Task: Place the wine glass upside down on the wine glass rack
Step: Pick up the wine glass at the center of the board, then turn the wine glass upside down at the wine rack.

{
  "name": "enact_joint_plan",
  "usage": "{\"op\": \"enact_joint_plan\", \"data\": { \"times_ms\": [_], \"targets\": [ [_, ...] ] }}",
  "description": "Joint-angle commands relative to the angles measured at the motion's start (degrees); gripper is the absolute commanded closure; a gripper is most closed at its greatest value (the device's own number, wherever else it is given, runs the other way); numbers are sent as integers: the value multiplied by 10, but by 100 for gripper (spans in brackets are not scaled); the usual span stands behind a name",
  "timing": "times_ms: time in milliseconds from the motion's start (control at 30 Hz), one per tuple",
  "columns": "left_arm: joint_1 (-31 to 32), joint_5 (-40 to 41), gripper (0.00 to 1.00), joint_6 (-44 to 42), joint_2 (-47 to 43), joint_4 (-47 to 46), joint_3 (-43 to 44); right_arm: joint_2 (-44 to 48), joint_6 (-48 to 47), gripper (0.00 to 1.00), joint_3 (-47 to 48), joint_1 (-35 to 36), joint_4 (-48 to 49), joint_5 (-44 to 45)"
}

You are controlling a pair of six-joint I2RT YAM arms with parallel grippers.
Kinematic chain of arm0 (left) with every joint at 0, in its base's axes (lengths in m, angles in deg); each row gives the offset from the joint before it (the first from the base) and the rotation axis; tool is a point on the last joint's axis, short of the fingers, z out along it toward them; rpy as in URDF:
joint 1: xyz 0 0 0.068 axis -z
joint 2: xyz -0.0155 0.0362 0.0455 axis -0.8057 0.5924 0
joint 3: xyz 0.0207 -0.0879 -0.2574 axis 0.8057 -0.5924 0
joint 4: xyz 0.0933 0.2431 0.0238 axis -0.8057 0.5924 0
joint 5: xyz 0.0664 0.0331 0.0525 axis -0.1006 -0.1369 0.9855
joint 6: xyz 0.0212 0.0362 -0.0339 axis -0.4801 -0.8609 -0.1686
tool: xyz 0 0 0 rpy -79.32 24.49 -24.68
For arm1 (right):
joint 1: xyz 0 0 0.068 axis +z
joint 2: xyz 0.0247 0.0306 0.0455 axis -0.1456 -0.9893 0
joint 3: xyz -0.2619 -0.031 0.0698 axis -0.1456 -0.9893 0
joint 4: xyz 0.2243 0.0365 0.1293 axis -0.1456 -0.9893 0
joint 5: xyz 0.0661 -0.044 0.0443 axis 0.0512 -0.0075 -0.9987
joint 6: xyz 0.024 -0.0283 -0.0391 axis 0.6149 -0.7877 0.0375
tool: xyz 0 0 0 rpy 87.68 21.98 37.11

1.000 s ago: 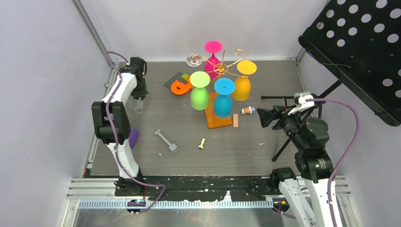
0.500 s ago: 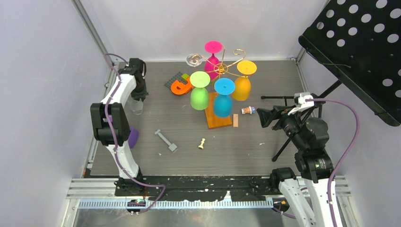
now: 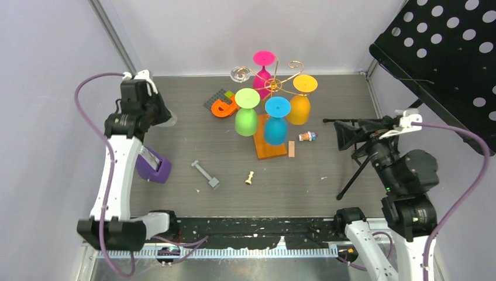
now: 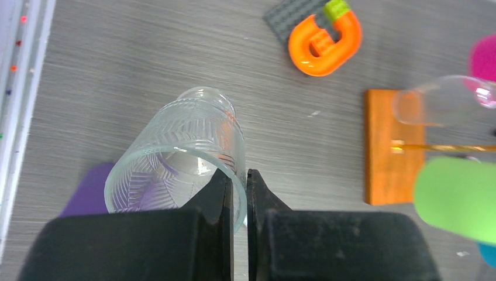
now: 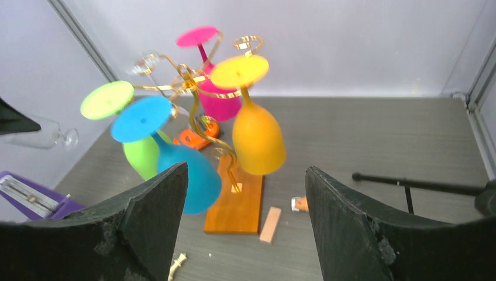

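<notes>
Left gripper [image 4: 240, 178] is shut tight on the rim of the wine glass [image 4: 181, 140], the clear patterned wall pinched between its fingers. The glass is off the table, held up at the left of the top view. Right gripper [image 5: 245, 170] stands wide open and empty at the right, looking at the rack.

The rack [image 3: 275, 84] sits in the upper middle of the top view on its wooden base [image 3: 270, 147]. It already carries a pink glass [image 3: 264, 58], green glass [image 3: 247, 121], blue glass [image 3: 275, 130] and yellow glass [image 3: 299, 109], all hung foot-up, plus a second clear one [image 3: 238, 74]. One curl [image 3: 295, 64] at the rack's upper right looks free to me.

Key relation: the rack lies to the right of the held glass in the top view, and at the right edge of the left wrist frame, so well off the line of the jaws. The glass's long axis runs straight out from the fingers, rim at the jaws and foot away. In the right wrist view it lies near level at the left edge, foot [image 5: 70, 137] pointing right toward the rack.

My call: the left arm has it, so the left arm carries. The wrist has to turn rim-down, foot-up, then the stem slides into the free curl. That curl is on the side nearer the right arm, so I'd reach past the hanging glasses, and the pink and yellow ones are the likeliest to get knocked.
</notes>
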Motion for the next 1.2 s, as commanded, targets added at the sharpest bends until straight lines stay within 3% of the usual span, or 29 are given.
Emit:
{"op": "enact_joint_plan", "data": {
  "times_ms": [0, 167, 267, 400, 533, 667, 800, 967, 1167],
  "targets": [
    [3, -74, 100, 42, -101, -53, -41, -50, 22, 21, 104, 2, -40, -34],
    [3, -148, 100, 75, -235, -130, -97, -89, 78, 21, 160, 2, -35, -148],
    [3, -200, 100, 112, -310, -226, -149, -115, 166, 21, 174, 2, 2, -204],
    [3, -237, 100, 154, -379, -329, -175, -129, 310, 22, 155, 2, 138, -274],
    [4, -264, 100, 215, -381, -376, -158, -154, 453, 22, 138, 2, 292, -318],
    [6, -290, 100, 336, -371, -570, -197, -185, 564, 22, 140, 4, 401, -315],
    [11, -234, 100, 451, -350, -789, -249, -208, 653, 22, 148, 11, 477, -285],
    [40, -170, 100, 410, -320, -938, -263, -245, 751, 23, 170, 47, 510, -231],
    [45, -181, 100, 396, -244, -1114, -241, -319, 806, 26, 216, 182, 528, -152]
  ]
}}
